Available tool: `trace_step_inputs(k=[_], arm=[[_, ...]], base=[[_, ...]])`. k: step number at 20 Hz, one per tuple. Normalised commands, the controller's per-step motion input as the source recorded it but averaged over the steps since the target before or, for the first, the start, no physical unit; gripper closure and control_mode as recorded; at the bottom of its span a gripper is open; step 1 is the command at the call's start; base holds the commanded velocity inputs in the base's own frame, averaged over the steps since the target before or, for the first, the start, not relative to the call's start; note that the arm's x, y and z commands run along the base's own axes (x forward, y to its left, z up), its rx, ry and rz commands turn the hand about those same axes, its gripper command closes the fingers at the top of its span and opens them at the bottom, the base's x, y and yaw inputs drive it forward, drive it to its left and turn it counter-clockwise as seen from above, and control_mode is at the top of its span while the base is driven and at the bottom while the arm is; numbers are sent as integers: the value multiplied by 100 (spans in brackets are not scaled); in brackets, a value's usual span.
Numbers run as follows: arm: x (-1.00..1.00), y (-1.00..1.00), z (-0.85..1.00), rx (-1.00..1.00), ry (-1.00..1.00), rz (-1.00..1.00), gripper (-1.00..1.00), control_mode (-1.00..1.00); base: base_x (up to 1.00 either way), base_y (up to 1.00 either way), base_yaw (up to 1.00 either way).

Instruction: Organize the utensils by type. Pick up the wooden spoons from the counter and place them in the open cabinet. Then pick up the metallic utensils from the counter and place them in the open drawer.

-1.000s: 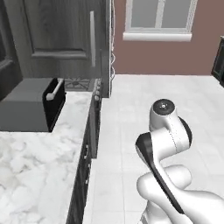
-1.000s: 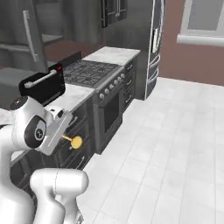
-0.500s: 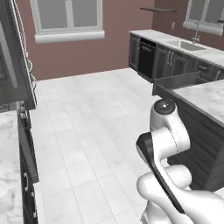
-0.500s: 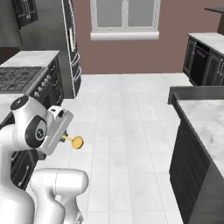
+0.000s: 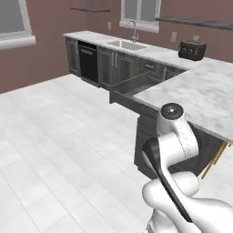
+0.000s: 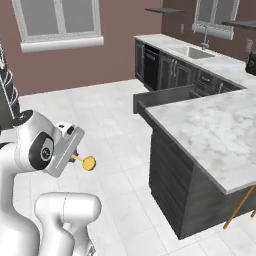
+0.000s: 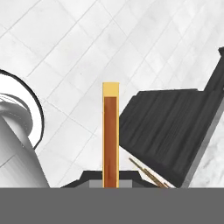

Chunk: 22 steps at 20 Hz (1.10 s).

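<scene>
Claw point(image 6: 76, 156) clamped on gold spoon point(image 6: 88, 163) (bowl outward) | drawer point(image 6: 165, 96) apparently open

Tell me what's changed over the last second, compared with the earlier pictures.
The base has swung round: the stove and dark cabinets have left both base views, and the marble counter with the open drawer has come in. The gripper stays shut on the yellow-gold spoon, arm posture unchanged.
</scene>
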Motion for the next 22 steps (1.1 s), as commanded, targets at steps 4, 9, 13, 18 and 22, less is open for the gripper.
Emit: trace_step_inputs(k=[4, 9, 13, 18, 22], arm=[[0, 0, 0, 0, 0, 0, 100, 100], [0, 0, 0, 0, 0, 0, 100, 100], [0, 0, 0, 0, 0, 0, 100, 100], [0, 0, 0, 0, 0, 0, 100, 100], [0, 0, 0, 0, 0, 0, 100, 100]], base=[[86, 25, -42], [87, 40, -37], [80, 47, -35], [62, 36, -36], [54, 33, -38]])
